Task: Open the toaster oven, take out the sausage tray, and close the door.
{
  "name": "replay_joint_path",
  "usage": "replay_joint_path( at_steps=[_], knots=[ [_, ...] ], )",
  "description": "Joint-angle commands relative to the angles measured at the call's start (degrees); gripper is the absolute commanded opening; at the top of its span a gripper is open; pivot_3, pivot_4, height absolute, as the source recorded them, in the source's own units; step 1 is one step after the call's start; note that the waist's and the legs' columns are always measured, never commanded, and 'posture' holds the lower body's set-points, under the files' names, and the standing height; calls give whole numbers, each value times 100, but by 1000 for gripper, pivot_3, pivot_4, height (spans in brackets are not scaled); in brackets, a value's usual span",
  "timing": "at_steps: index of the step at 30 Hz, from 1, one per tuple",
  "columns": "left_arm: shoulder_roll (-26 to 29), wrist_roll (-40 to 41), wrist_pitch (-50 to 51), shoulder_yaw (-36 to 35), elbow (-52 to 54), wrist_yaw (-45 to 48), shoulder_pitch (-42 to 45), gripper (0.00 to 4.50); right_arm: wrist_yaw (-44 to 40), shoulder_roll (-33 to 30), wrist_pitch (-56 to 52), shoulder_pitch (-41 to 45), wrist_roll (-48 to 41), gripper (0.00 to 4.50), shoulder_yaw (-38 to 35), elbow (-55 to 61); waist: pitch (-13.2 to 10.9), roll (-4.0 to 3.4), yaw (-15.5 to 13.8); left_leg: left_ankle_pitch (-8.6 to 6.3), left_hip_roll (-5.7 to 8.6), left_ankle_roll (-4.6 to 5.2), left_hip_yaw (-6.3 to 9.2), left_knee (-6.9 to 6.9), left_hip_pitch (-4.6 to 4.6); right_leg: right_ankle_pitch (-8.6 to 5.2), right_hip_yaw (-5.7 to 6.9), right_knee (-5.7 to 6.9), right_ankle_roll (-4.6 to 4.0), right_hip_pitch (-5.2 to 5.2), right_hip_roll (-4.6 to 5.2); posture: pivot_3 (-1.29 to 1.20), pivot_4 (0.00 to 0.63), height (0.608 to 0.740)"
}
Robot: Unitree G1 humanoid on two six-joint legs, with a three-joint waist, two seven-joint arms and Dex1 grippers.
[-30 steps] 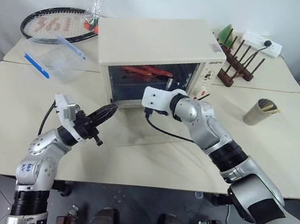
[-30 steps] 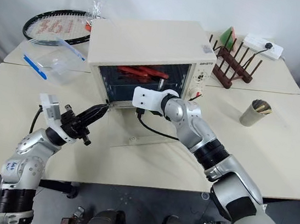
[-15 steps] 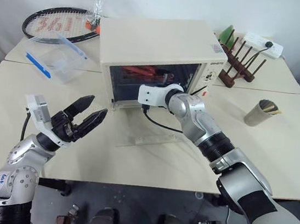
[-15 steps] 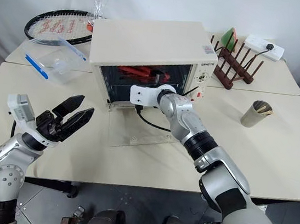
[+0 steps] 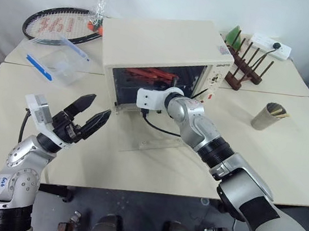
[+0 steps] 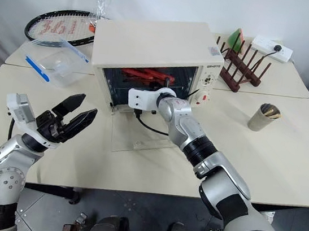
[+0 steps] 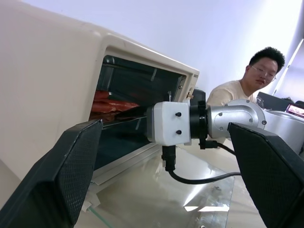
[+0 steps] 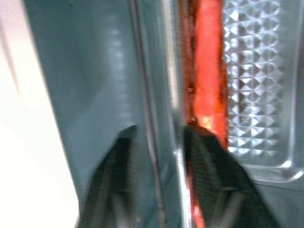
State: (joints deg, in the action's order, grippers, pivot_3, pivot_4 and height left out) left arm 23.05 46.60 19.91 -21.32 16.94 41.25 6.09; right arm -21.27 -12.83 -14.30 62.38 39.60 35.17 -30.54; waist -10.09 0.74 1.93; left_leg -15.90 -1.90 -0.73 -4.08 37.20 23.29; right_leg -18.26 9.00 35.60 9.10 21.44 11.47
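Inside the mouth of the toaster oven (image 5: 162,59), the right end effector (image 8: 159,156) has its two black fingers drawn close on either side of the thin metal rim of the sausage tray (image 8: 247,95) — nipping the edge, as far as the wrist view shows, with an orange-red sausage (image 8: 206,66) lying just past the fingertips. Taking the tray by its front lip is probably the only hold the low opening allows, which would explain the nearly level reach.

The tray sits on its rack within the oven cavity, not yet drawn out. The door (image 5: 154,138) lies folded flat in front of the oven, its clear glass resting over the desk (image 5: 289,127) beneath the right forearm, so the opening step looks done.

To the left of the oven and well apart from it, the left end effector (image 5: 88,119) hangs above the desk with its fingers spread wide and nothing between them — likely kept clear of the door so the tray has room to slide out, and ready to help afterwards.
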Motion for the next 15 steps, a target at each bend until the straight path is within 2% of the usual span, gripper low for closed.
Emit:
replay_joint_path(
  at_steps=[1,2,7,15],
  knots=[
    [63,-31,-103,-13,-8,26,20,4500,55,-10,-135,-80,140,223,-114,223,0,0,-5,0,0,0,0,1,0,0,0,0,0,0,0,0,150,740],
    [72,-35,-105,-16,-19,33,24,4500,61,-20,-140,-75,162,46,-122,263,0,1,-6,0,0,0,0,0,0,0,0,0,0,0,0,0,150,740],
    [164,-76,-94,13,-137,63,124,4500,156,-103,-181,-194,329,46,-216,701,0,1,-12,0,0,0,0,-2,0,0,0,0,0,1,0,0,150,740],
    [352,-182,-49,152,-360,234,297,4500,-4,-443,-192,-970,686,46,-168,1917,0,1,-20,-1,1,-2,2,-6,1,0,1,-1,0,2,0,0,150,740]
  ],
)
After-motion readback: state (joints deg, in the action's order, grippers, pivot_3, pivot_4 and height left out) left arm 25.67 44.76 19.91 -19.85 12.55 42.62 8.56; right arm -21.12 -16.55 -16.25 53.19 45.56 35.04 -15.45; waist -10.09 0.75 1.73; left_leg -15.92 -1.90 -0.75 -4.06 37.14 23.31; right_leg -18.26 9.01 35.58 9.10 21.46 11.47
